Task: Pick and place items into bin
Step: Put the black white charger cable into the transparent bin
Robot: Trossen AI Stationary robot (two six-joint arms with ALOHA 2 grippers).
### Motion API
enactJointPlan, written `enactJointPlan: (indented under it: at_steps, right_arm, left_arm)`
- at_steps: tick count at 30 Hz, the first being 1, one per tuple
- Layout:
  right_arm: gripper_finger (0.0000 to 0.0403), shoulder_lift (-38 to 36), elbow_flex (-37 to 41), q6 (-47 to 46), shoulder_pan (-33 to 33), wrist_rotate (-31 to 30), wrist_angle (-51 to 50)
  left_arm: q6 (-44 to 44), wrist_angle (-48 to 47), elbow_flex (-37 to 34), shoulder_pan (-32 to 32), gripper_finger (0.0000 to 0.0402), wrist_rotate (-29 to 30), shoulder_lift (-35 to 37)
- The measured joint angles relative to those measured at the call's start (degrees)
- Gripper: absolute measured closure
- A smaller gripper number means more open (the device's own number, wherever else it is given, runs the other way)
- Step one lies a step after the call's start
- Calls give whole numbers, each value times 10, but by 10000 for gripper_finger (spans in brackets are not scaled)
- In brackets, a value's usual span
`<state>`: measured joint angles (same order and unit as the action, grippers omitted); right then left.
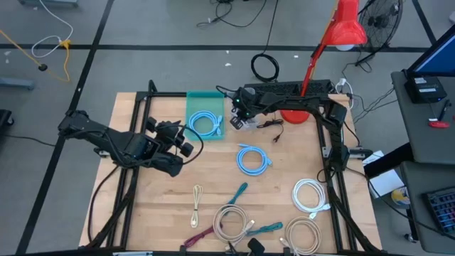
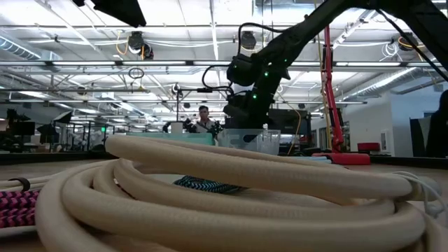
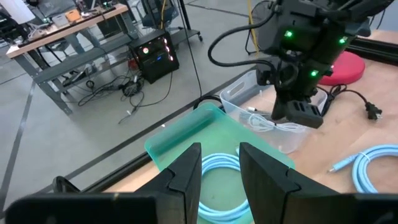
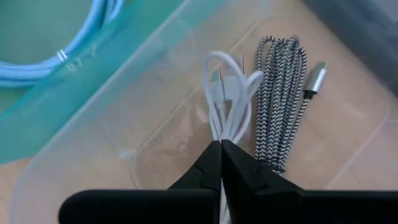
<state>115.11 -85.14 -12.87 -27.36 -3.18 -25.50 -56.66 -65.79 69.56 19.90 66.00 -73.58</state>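
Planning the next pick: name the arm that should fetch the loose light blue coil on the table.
Right, probably. The left gripper is open and empty beside the teal bin, while the right gripper is shut and empty above the white cord inside the clear bin and is nearer the loose coil.

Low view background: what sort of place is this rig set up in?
Probably an open robotics lab or workshop. The low view shows an exposed ceiling with pipes and ducts and a person at far benches. The left wrist view shows a workbench over loose floor cables.
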Motion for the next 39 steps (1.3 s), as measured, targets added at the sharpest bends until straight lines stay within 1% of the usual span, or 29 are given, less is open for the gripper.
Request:
enactJointPlan:
  at_steps: [6,11,23,27,32,37,38,39]
  right_arm:
    - [403,1,-1,-1,-9,-1,2]
    - [403,1,-1,3,-15,-28,1]
    - [403,4,0,12,-23,-25,9]
    - [403,23,0,8,-27,3,17]
    - [403,49,-2,-2,-27,24,41]
    - [403,55,-3,-2,-27,16,46]
    - [403,55,-5,0,-27,3,42]
    - [403,55,-9,6,-26,-24,33]
  left_arm:
    - [0,1,0,0,289,0,0]
    - [0,1,0,0,289,0,0]
    - [-2,1,0,0,289,0,0]
    - [-2,1,0,0,289,0,0]
    - [-2,2,0,0,289,-1,0]
    - [0,1,0,0,289,0,0]
    - [2,1,0,0,289,0,0]
    - [3,1,0,0,289,0,0]
